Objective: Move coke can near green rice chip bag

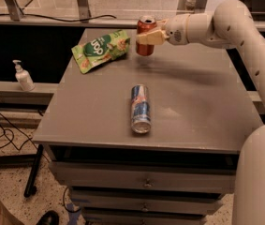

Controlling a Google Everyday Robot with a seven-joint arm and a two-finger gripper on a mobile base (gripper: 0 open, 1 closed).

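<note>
My gripper [147, 37], reaching in from the right over the far end of the grey table [202, 102], is clamped on the coke can [146, 24]. The can is upright, just right of the green rice chip bag [100, 49], w/ a narrow gap btwn them. A blue-and-silver can [140, 108] lies on its side mid-table, well apart from both. A pump bottle [23, 76] stands on a ledge left of the table. Drawers [146, 184] sit below the tabletop.
</note>
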